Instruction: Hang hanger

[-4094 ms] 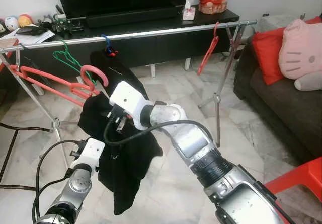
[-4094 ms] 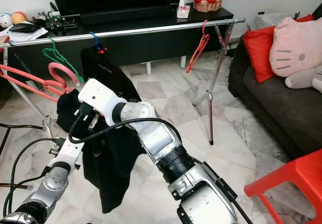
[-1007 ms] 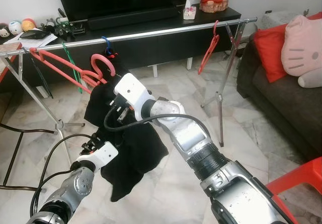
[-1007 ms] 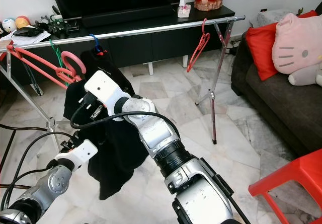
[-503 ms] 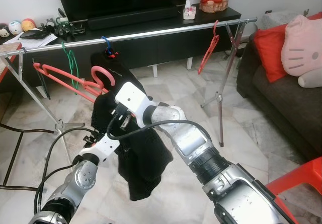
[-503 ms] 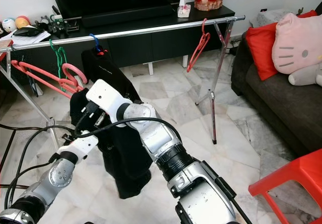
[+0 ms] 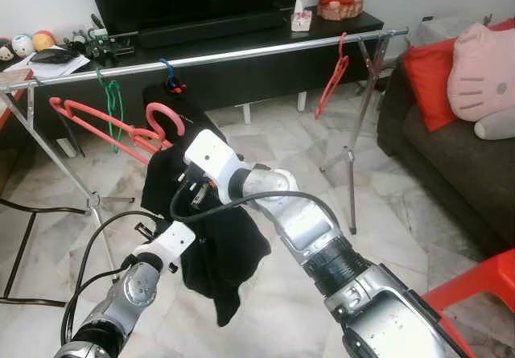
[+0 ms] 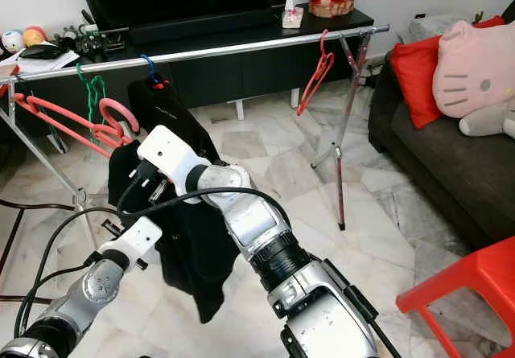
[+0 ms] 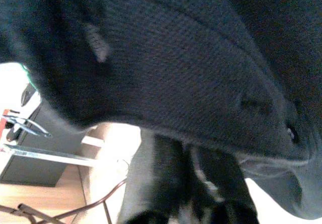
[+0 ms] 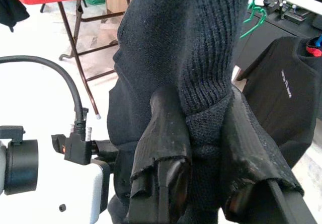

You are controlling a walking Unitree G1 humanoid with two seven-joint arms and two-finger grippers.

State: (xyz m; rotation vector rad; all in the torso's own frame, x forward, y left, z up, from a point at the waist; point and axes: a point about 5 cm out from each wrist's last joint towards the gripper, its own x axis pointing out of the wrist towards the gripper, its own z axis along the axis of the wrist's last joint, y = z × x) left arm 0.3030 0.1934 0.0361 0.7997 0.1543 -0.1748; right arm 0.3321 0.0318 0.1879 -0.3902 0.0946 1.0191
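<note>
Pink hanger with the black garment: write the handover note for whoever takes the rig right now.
Right tool: shut on the black knit garment, which drapes from the pink hanger.
Left tool: low, against the garment's lower part; grip unclear.
Hanger: held in front of the silver rail, hook below it, not hung. On the rail are a green hanger, a blue hanger with a black shirt, and a red hanger.
Left: raise the hook onto the rail, release.
</note>
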